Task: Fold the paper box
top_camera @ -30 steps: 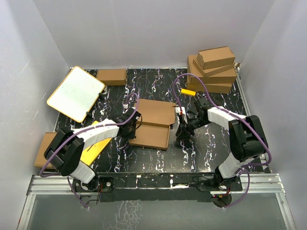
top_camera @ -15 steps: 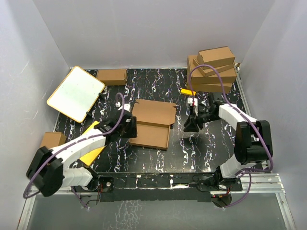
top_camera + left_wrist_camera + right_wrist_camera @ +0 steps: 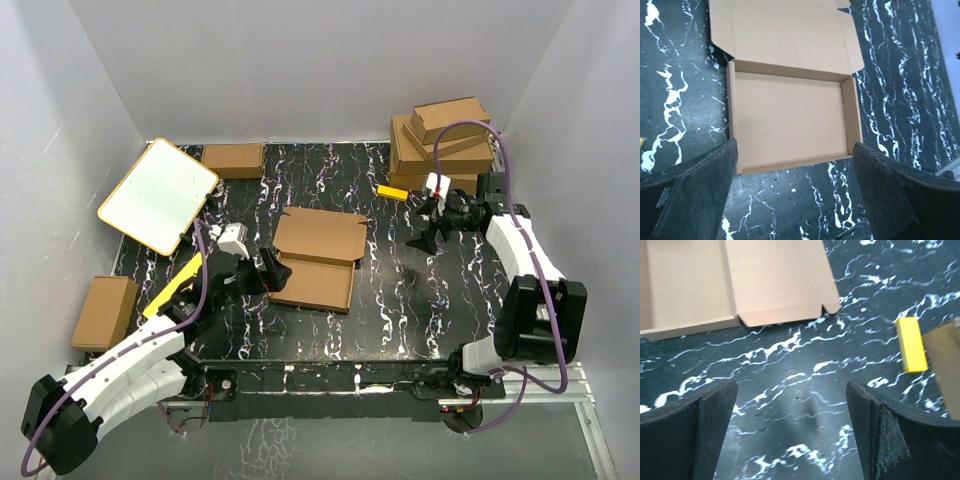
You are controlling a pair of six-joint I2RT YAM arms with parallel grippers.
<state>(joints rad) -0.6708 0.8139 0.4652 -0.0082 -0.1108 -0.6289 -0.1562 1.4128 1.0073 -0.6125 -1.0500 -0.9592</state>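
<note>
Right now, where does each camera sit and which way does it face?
Top external: fixed above and behind the arms, facing down over the black marbled table; left arm, right arm and the open brown corrugated cardboard box show.
Left wrist: on the left arm, facing down into the box's tray; open left fingers at both bottom corners.
Right wrist: on the right arm, facing down at table, the box's lid and a yellow block; open right fingers below.
Shared: all three see the box.
</note>
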